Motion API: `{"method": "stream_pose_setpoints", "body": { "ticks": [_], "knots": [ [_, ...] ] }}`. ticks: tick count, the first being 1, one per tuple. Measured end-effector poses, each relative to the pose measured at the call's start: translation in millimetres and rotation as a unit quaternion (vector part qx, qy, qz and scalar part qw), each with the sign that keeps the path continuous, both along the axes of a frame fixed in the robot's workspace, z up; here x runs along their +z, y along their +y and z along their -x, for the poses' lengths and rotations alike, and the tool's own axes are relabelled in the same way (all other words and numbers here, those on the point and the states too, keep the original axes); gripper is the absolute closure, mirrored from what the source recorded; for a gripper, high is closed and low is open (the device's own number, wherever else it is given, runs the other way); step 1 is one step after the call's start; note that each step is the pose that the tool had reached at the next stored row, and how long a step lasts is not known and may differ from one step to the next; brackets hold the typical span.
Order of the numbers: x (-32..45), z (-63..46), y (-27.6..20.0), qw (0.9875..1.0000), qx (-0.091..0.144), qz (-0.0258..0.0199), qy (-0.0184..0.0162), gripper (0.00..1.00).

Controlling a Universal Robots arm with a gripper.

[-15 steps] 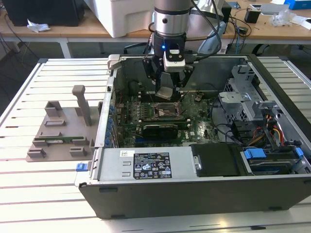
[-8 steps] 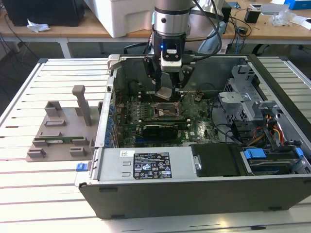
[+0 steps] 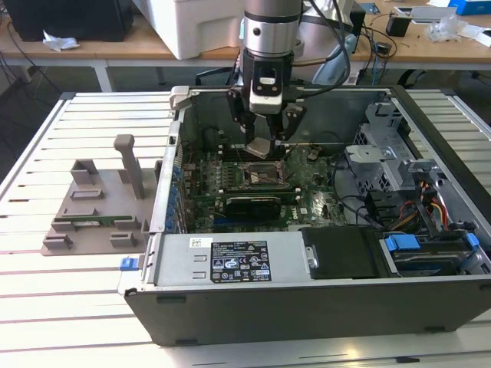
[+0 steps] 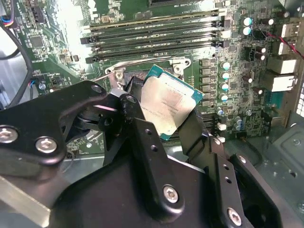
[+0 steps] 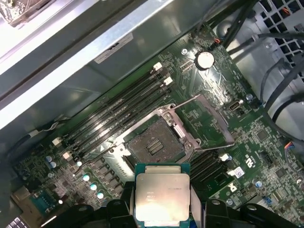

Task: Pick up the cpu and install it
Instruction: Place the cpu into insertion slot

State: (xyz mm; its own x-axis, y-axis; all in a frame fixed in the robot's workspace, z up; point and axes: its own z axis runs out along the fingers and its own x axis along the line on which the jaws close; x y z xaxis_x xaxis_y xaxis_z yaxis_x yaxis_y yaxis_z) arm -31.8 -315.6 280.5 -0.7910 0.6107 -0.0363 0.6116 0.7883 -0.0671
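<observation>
First wrist view puts us midway: our gripper pinches the cpu by its edges, holding it over the open, empty socket on the motherboard — picked up, not yet seated.

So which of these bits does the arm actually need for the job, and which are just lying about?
In the job: the gripper, shut on the cpu; the open socket on the motherboard.

Just lying about: the grey tray and memory stick on the exterior view's left; the power supply; the coloured cables.
</observation>
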Motion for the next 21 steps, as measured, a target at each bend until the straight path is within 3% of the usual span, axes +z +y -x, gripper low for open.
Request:
{"method": "stream_pose_setpoints", "body": {
  "ticks": [5,12,21],
  "knots": [
    [0.0,0.0,0.0,0.9997,-0.023,0.0026,0.0,0.45],
    [-0.1,0.0,0.0,0.9981,-0.061,0.0056,0.0,0.45],
    [-0.1,0.0,0.0,0.9945,-0.105,0.0094,0.0001,0.45]
  ]
}}
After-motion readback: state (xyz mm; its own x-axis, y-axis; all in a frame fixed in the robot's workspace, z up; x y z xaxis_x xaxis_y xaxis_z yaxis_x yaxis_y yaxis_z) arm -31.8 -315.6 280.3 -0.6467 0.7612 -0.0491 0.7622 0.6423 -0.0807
